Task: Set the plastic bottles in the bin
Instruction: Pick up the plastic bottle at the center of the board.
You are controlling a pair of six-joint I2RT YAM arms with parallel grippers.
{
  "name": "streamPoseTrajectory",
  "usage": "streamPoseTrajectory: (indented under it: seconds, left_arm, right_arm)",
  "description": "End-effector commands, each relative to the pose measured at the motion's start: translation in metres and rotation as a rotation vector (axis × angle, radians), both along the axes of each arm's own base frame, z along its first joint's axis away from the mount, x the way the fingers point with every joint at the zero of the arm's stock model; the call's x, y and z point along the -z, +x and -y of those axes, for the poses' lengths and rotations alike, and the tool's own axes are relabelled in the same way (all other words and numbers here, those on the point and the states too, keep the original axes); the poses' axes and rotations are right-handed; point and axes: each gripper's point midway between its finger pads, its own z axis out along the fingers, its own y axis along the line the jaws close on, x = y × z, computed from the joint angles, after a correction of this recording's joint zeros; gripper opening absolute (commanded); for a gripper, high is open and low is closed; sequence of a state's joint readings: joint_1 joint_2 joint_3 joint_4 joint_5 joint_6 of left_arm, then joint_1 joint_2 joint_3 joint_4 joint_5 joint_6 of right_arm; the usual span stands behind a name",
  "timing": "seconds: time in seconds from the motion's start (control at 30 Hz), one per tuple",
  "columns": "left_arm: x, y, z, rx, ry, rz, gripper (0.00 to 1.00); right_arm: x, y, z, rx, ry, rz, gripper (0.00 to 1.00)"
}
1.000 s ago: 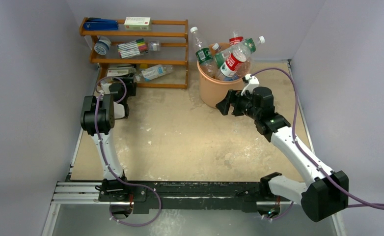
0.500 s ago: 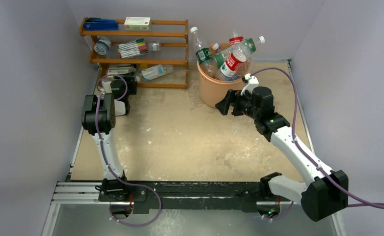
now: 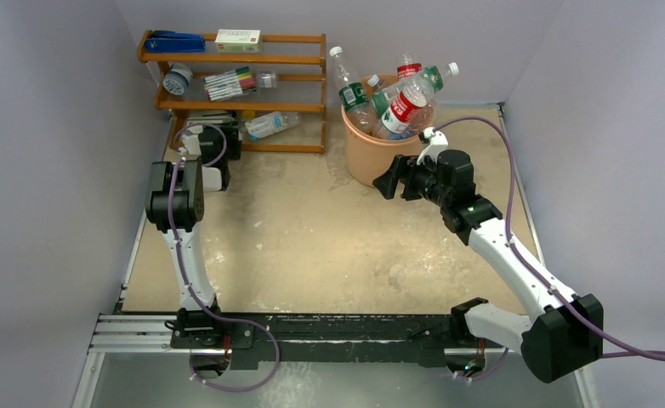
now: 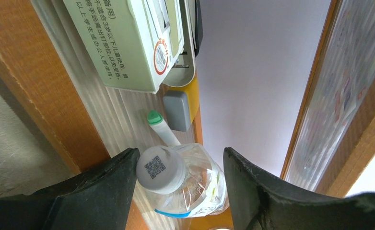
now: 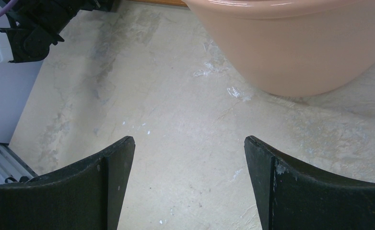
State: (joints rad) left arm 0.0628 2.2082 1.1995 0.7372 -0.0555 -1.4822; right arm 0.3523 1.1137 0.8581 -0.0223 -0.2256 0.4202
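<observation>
One clear plastic bottle (image 3: pixel 265 126) with a blue-edged label lies on its side on the bottom shelf. In the left wrist view its white cap (image 4: pixel 160 168) points at me and its body (image 4: pixel 202 184) stretches away behind. My left gripper (image 4: pixel 181 153) is open, its jaws standing either side of the cap end, the left finger right against the cap. It shows at the shelf's lower left in the top view (image 3: pixel 230 136). The orange-peach bin (image 3: pixel 372 153) holds several bottles (image 3: pixel 401 106) sticking out above its rim. My right gripper (image 3: pixel 384 181) is open and empty, well above the table just in front of the bin (image 5: pixel 296 52).
The wooden shelf (image 3: pixel 235 106) stands at the back left with a blue stapler (image 3: pixel 176 41), a box (image 3: pixel 238 38), marker pens (image 3: pixel 230 83) and tape. On the bottom shelf a cardboard box (image 4: pixel 123 43), a green-capped pen (image 4: pixel 159 125) and a grey block (image 4: pixel 177 110) lie beyond the bottle.
My left arm has moved slightly at the bottom shelf, bringing its open jaws around the bottle's cap end. The right arm has barely moved.
</observation>
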Motion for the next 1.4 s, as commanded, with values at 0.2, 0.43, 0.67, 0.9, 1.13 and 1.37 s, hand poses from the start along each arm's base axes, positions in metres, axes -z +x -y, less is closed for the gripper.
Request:
streamPoseTrajectory:
  seconds: [0.2, 0.43, 0.67, 0.9, 1.13, 1.37]
  left_arm:
    - [0.030, 0.000, -0.007, -0.054, 0.015, -0.119, 0.57]
    - [0.039, 0.004, 0.001, -0.045, 0.008, -0.132, 0.47]
    - [0.042, 0.002, 0.006, -0.041, -0.002, -0.132, 0.36]
    - [0.028, -0.006, 0.007, -0.043, -0.012, -0.097, 0.32]
    - [0.011, -0.016, 0.010, -0.027, -0.018, -0.072, 0.29]
    - [-0.015, -0.034, 0.009, -0.025, -0.004, -0.047, 0.28]
  right_arm:
    - [-0.011, 0.004, 0.003, 0.009, -0.004, 0.061, 0.87]
    - [-0.012, 0.005, 0.003, 0.010, -0.004, 0.063, 0.87]
    - [-0.012, 0.005, 0.004, 0.011, -0.007, 0.063, 0.87]
    - [-0.015, 0.004, 0.004, 0.011, -0.005, 0.066, 0.87]
    - [-0.022, 0.001, 0.005, 0.013, 0.003, 0.076, 0.87]
    - [-0.033, -0.004, 0.007, 0.014, 0.011, 0.095, 0.87]
